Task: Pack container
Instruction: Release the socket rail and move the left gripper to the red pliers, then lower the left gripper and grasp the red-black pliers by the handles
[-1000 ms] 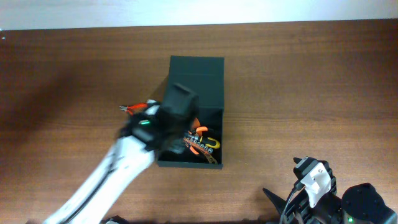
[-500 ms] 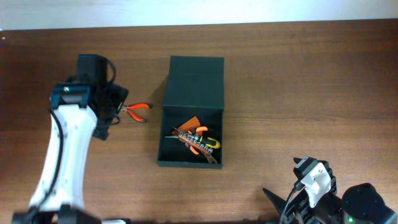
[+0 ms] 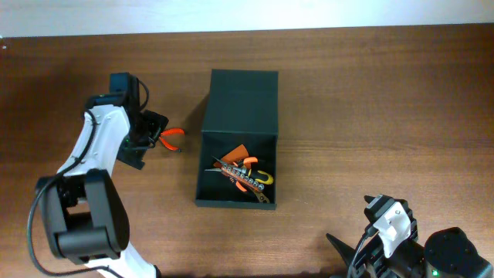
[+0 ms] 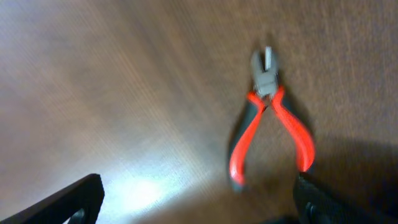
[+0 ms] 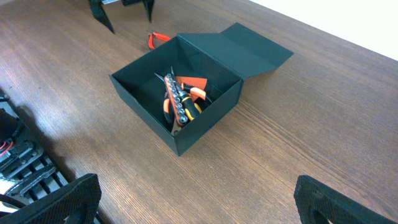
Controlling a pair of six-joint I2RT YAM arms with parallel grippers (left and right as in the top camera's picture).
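Note:
The dark green container (image 3: 268, 139) stands open mid-table, its lid (image 3: 242, 99) laid flat behind it; it also shows in the right wrist view (image 5: 134, 84). Several orange-handled tools (image 3: 243, 176) lie inside. Red-handled pliers (image 3: 173, 137) lie on the table left of the container and show close in the left wrist view (image 4: 268, 127). My left gripper (image 3: 152, 133) hovers over the pliers, open and empty, and its fingertips (image 4: 199, 202) spread wide. My right gripper (image 5: 199, 199) is open and empty near the front right edge.
The wooden table's far edge (image 3: 247, 31) meets a white wall. My left arm (image 3: 104, 147) reaches from the front left. The right arm's base (image 3: 401, 243) sits at the front right corner.
My left arm swung from over the container out to the left, then settled with its gripper over the red-handled pliers. The right arm has not moved.

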